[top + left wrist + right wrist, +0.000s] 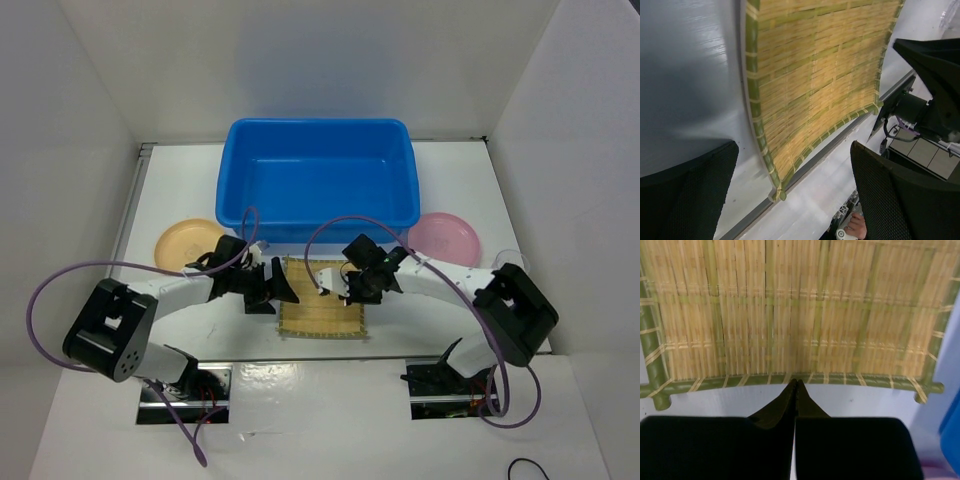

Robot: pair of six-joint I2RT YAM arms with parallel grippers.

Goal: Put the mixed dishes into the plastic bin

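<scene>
A: Mat location?
B: Bamboo mat flat on counter, just in front of blue bin.
A: Pincers?
B: Left pincer spread wide over mat's left edge. Right pincer pressed together, tips at mat's border.
A: Anything nearby?
B: Tan plate off bin's left corner, pink plate off right. Both apart from mat. 2 purple cables looping off arms.
</scene>
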